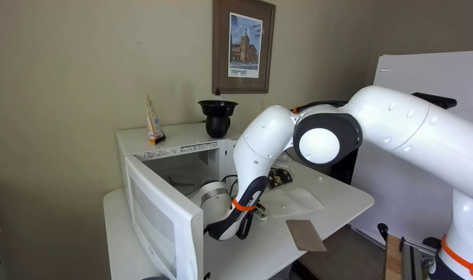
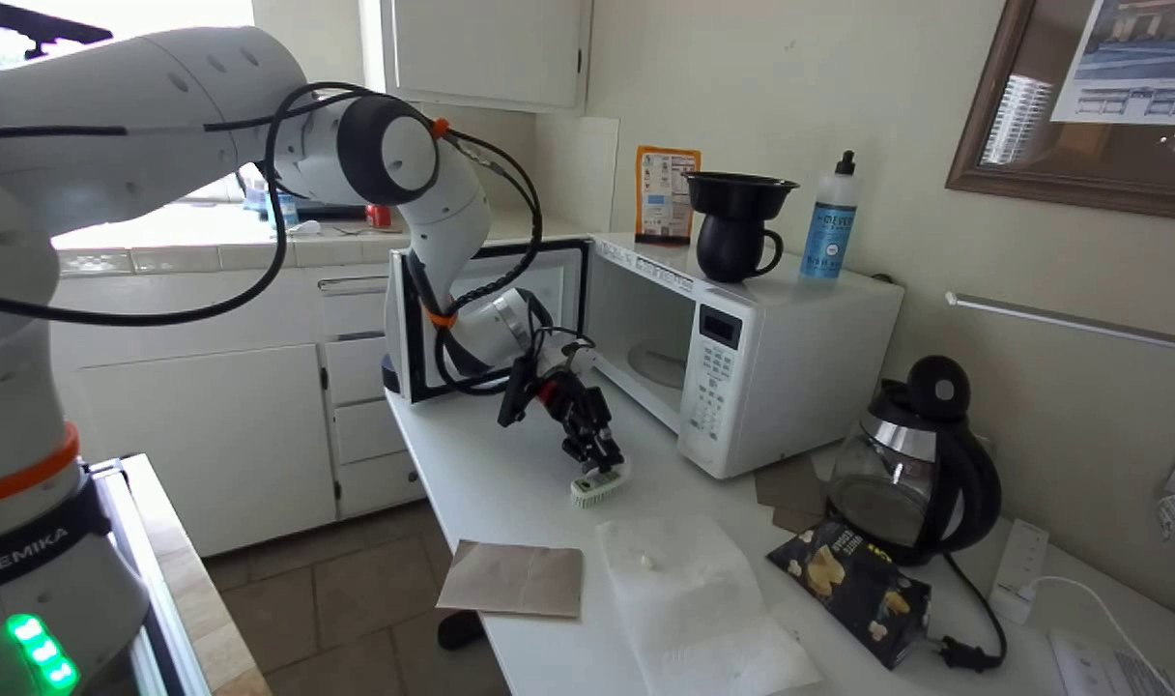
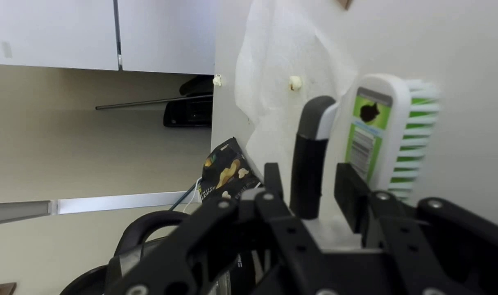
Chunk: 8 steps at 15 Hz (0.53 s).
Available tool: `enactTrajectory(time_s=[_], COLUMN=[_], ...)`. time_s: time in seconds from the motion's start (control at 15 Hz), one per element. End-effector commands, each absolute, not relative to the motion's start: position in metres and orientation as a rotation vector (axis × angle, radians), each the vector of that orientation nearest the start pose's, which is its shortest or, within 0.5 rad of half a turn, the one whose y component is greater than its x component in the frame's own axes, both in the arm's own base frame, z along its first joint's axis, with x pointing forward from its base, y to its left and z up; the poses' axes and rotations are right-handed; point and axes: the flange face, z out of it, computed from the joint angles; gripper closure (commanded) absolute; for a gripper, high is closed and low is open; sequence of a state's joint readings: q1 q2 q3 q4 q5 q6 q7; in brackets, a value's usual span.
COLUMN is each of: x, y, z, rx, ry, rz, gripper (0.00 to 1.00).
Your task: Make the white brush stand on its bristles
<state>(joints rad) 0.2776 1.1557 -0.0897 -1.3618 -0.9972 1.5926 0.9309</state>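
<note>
Jaws astride the black handle [image 3: 308, 180] of the white brush [image 3: 367, 123]!

There's the table [image 2: 501, 474], & the robot arm [image 1: 265, 132] bent over it in both exterior views. Behind, the microwave [image 2: 819, 377], its door [image 1: 155, 221] swung wide. Then a paper sheet [image 2: 694, 619], & the coffee pot [image 2: 887, 493] nr the microwave. Gripper [image 3: 308, 166]: partway apart, 2 fingers either side of the handle, a gap visible on both sides, so not clamped. Brown cardboard [image 2: 515, 580] pokes past the table edge; a snack bag [image 2: 853, 590] just beside the pot. And the brush: btwn microwave & cardboard, at the fingertips, bristles facing the table! Touching it? Can't tell. Plus 1 popcorn piece [image 3: 295, 83] on the paper.
</note>
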Motion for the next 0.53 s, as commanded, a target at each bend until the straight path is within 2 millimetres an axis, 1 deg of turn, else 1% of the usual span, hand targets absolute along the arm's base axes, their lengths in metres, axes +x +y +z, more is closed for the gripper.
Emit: enactTrajectory(time_s=[0.0, 0.07, 0.13, 0.2, 0.33, 0.4, 0.47], x=[0.635, 0.635, 0.636, 0.636, 0.636, 0.637, 0.637], y=[0.050, 0.053, 0.055, 0.058, 0.063, 0.065, 0.066], z=[0.028, 0.030, 0.034, 0.038, 0.054, 0.061, 0.073], rx=[1.875, 1.879, 1.892, 1.904, 1.958, 1.995, 2.057], ry=[-0.101, -0.101, -0.096, -0.091, -0.082, -0.068, -0.052], rz=[-0.188, -0.193, -0.189, -0.194, -0.211, -0.219, -0.221], gripper=[0.62, 0.64, 0.61, 0.61, 0.65, 0.62, 0.56])
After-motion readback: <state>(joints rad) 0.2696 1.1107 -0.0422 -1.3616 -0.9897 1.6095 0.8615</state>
